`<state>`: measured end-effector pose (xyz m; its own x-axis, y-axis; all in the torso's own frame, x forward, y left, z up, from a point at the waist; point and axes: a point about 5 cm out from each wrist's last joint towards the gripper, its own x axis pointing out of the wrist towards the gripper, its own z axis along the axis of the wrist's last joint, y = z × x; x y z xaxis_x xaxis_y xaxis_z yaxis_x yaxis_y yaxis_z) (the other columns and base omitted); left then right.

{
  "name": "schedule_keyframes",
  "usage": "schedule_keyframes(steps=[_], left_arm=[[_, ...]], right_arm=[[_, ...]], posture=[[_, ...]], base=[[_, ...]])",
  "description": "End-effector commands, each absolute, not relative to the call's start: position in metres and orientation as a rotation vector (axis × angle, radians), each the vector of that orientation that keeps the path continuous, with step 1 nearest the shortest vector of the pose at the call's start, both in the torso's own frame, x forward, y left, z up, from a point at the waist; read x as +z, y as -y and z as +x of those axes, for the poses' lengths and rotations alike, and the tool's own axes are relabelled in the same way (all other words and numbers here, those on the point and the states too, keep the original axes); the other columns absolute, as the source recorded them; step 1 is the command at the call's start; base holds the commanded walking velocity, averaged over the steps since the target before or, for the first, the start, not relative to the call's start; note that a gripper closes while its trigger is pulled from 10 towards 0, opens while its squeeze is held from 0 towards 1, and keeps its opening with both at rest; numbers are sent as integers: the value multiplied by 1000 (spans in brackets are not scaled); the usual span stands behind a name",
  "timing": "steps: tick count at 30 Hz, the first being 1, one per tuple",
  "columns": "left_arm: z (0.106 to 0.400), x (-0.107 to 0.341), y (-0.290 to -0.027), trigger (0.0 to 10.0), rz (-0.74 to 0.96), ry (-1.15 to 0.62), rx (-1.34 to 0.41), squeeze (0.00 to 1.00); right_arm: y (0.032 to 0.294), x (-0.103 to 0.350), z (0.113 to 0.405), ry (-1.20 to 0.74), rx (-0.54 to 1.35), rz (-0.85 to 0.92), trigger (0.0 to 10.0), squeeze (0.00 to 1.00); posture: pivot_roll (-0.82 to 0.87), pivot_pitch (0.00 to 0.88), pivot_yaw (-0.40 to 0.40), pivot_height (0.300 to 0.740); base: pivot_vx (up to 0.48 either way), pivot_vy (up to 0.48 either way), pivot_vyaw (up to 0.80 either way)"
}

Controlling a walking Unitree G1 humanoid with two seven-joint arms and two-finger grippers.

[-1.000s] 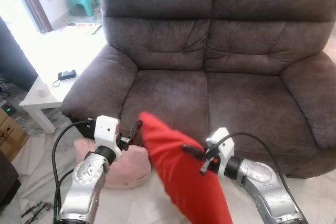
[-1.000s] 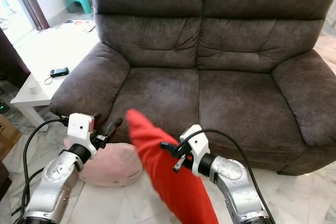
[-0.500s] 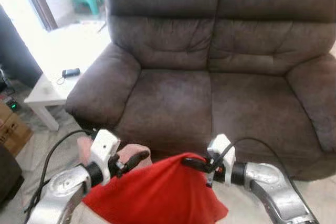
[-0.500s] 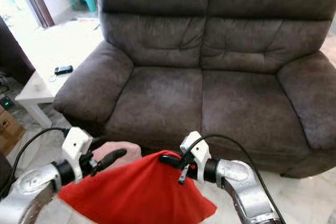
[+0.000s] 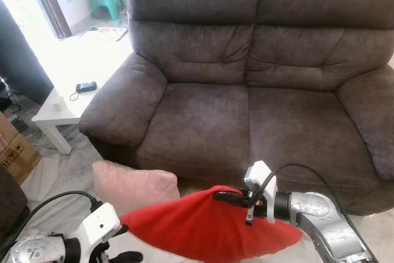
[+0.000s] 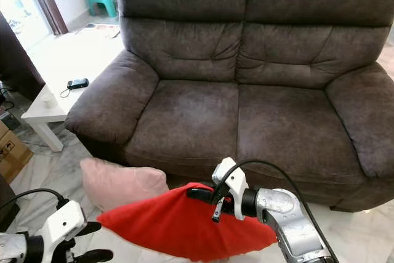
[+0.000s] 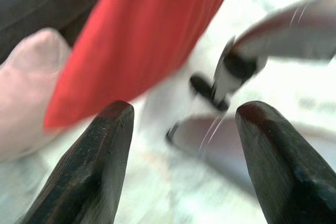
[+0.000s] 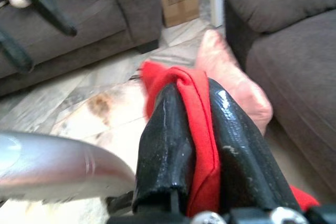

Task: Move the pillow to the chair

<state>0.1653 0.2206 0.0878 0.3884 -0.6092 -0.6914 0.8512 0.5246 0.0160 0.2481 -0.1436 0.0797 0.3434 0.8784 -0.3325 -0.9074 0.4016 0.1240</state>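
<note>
1. Red fabric pillow (image 5: 209,229) hangs just in front of the dark brown two-seat sofa (image 5: 246,90), below the front edge of its seat cushions and above the pale marble floor (image 6: 37,177). It is pinched at its upper edge and spreads out flat towards the robot's left.
2. To the sofa's left stands a low white side table (image 5: 68,90), carrying a small black device with a cord (image 5: 82,87) and a small white cup (image 5: 58,103).
3. Near the table, a brown cardboard box (image 5: 15,152) sits on the floor.
4. Against the sofa's left front corner lies a soft pale pink cushion (image 6: 120,183), partly behind the red pillow's left tip.
5. The left gripper (image 7: 178,145) hovers low, in front of the pink cushion and beside the pillow's left tip; its two black fingers (image 7: 94,171) are spread wide with nothing between them.
6. The right gripper (image 8: 197,129) is in front of the sofa's middle, its fingers pressed together on a fold of the red pillow's edge.
</note>
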Motion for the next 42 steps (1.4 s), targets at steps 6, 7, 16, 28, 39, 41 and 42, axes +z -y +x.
schedule_keyframes(steps=[6,7,16,28,39,41,42], left_arm=[[169,88,-225,10000,425,-675,-933,0],[167,89,-227,10000,418,-686,-956,0],[164,94,-237,10000,449,-717,-1041,0],[167,79,-232,10000,590,-673,-1050,0],[178,58,-235,10000,676,-512,-895,0],[176,54,-237,10000,673,-524,-908,0],[174,50,-238,10000,661,-535,-921,0]], right_arm=[[137,103,241,-269,1320,-115,10000,0],[138,104,239,-273,1347,-120,10000,0],[144,106,228,-301,1443,-131,10000,0],[147,104,226,-317,1482,-156,10000,0],[146,108,228,-301,1508,-155,10000,0],[146,108,227,-301,1512,-157,10000,0],[146,109,227,-300,1515,-158,10000,0]], posture=[[66,0,23,740],[64,0,24,740],[64,0,25,740],[60,0,25,740],[68,0,19,740],[66,0,19,740],[66,0,19,740]], base=[[0,0,0],[0,0,0],[0,0,0],[0,0,0],[0,0,0],[0,0,0],[0,0,0]])
